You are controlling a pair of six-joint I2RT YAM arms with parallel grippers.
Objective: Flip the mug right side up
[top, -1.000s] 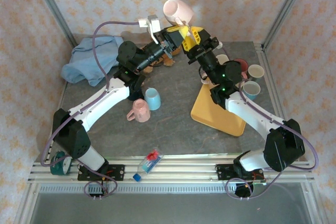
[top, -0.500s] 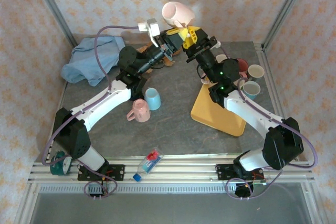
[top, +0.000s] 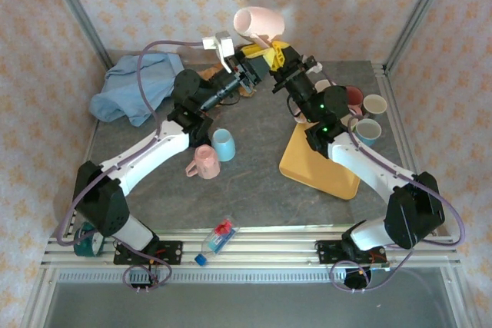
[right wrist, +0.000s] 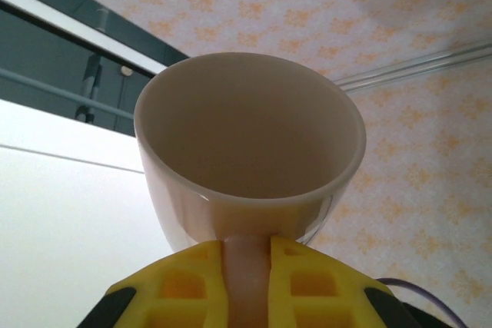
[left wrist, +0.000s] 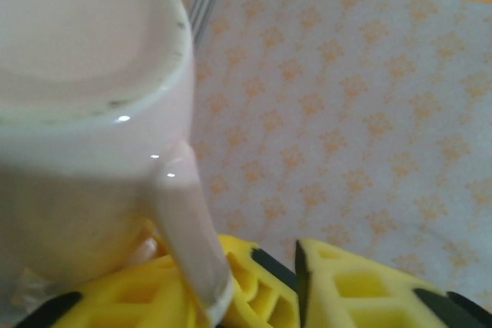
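Right wrist view: my right gripper [right wrist: 247,257] has its yellow fingers clamped on the handle [left wrist: 192,228] of the pink mug [right wrist: 246,136], whose mouth faces that camera. On the overhead view the mug hangs high above the back of the table [top: 261,167], and the left gripper [top: 254,67] is crowded in just beside it. Its fingers are apart, not gripping. My worry is that a hold on the handle alone may let the mug swivel or slip. If the left arm nudges it, it could drop toward the cups [top: 374,105].
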